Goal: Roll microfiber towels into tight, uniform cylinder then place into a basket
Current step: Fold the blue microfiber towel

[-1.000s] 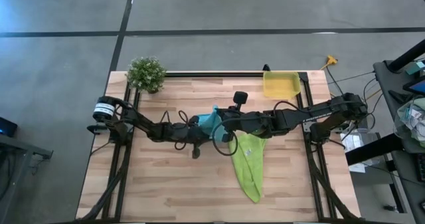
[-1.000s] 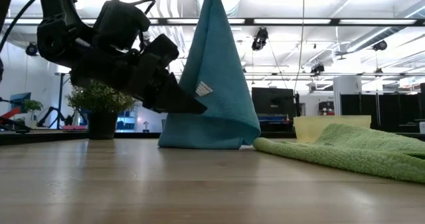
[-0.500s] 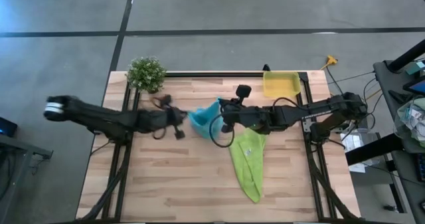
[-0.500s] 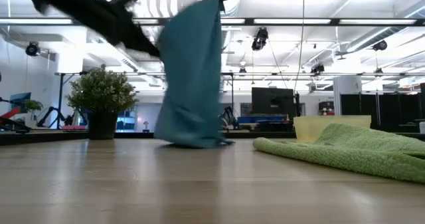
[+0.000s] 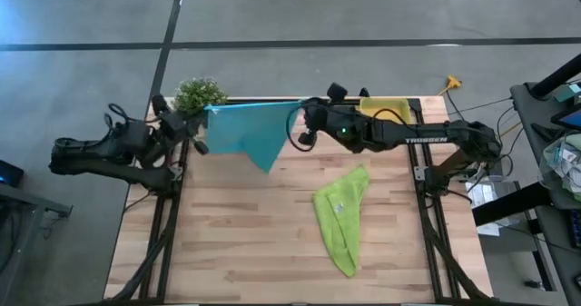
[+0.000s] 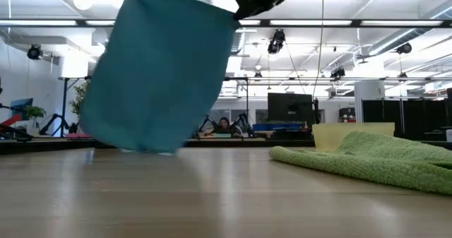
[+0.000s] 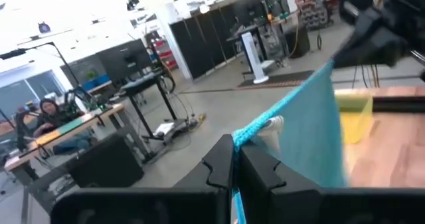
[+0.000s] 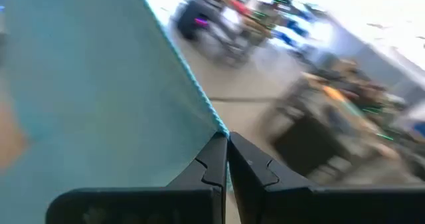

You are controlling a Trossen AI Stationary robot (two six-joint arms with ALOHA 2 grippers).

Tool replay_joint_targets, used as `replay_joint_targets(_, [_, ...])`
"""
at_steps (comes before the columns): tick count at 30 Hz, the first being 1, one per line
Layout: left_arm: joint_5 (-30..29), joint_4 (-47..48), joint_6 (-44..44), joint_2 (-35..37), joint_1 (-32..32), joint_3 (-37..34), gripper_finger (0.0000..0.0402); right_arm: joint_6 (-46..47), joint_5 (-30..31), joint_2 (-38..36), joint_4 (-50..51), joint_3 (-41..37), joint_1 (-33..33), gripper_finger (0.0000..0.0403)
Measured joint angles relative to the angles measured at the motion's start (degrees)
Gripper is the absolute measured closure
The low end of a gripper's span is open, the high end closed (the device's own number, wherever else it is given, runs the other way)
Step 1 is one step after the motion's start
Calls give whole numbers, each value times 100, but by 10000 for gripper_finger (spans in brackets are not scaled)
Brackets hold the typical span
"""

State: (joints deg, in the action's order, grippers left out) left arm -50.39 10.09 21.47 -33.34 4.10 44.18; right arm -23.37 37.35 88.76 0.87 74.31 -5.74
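Observation:
The turquoise microfiber towel (image 5: 247, 129) hangs spread out over the far part of the table, held up between both grippers. My left gripper (image 5: 203, 117) is shut on its left top corner, close to the potted plant. My right gripper (image 5: 304, 115) is shut on the right top corner. In the low view the towel (image 6: 159, 72) hangs as a flat sheet. Whether its lower edge touches the table, I cannot tell. The lime-green towel (image 5: 340, 217) lies crumpled lengthwise on the table at the right. The yellow basket (image 5: 392, 115) stands at the far right, partly under my right arm. My left gripper pinches the towel's top corner (image 7: 244, 135) between its two fingers, coming level from the table's left side. The cloth runs away from the fingers, its top edge drawn taut toward the other gripper. My right gripper pinches the opposite top corner (image 8: 214, 125) between its two fingers, nearly level, from the table's right side. The sheet hangs below this top edge.
A small potted plant (image 5: 198, 94) stands at the far left corner, right beside my left gripper. The near half of the wooden table (image 5: 245, 242) is bare left of the green towel. People and desks show in the room beyond.
My left gripper, shut on a towel corner, has risen and swung from the table's middle toward its far left. My right gripper has carried the other corner toward the far edge. The turquoise towel, a bunched cone resting on the table, has spread out into a flat hanging sheet.

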Motion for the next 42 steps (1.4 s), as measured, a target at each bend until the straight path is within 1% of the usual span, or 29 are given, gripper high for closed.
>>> replay_joint_targets(2, [-27, 16, 11, -118, 0, 42, 402, 114, -663, -5, 19, -1, -36, 394])
replay_joint_targets(4, [-53, 127, -6, -229, 0, 115, 402, 139, -958, -8, 24, -1, -11, 394])
replay_joint_targets(9, [-24, 406, -49, -597, 2, 323, 402, 43, -1015, -33, 229, -3, 267, 394])
replay_joint_targets(11, [20, 578, -239, -691, 16, 441, 402, 83, -1015, -97, 365, -5, 400, 394])
replay_joint_targets(16, [321, 1415, -926, -830, 228, 751, 402, 110, -1029, -360, 811, -4, 933, 394])
replay_joint_targets(19, [347, 1566, -1055, -884, 286, 738, 402, 14, -1074, -534, 926, -5, 1162, 394])
replay_joint_targets(21, [342, 1545, -1042, -928, 261, 686, 402, -7, -1060, -611, 869, -3, 1126, 394])
replay_joint_targets(23, [334, 1545, -1042, -997, 217, 610, 402, 45, -873, -613, 798, 1, 954, 394])
replay_joint_targets(26, [307, 1533, -1052, -1120, 195, 511, 402, 126, -732, -482, 705, -14, 666, 394])
replay_joint_targets(28, [138, 1539, -1026, -1235, 172, 457, 402, 85, -735, -353, 642, -27, 462, 394])
replay_joint_targets(32, [-829, 1441, -451, -1512, -27, 415, 402, -88, -734, -146, 299, -32, -20, 394])
replay_joint_targets(34, [-1125, 1269, -75, -1614, -176, 427, 402, -173, -714, -85, 58, -34, -271, 394])
replay_joint_targets(38, [-1165, 521, 975, -1696, -537, 506, 402, -506, -713, -124, -451, -18, -620, 394])
replay_joint_targets(42, [-1135, -269, 1772, -1599, -752, 659, 402, -512, -848, -305, -625, 132, -748, 394])
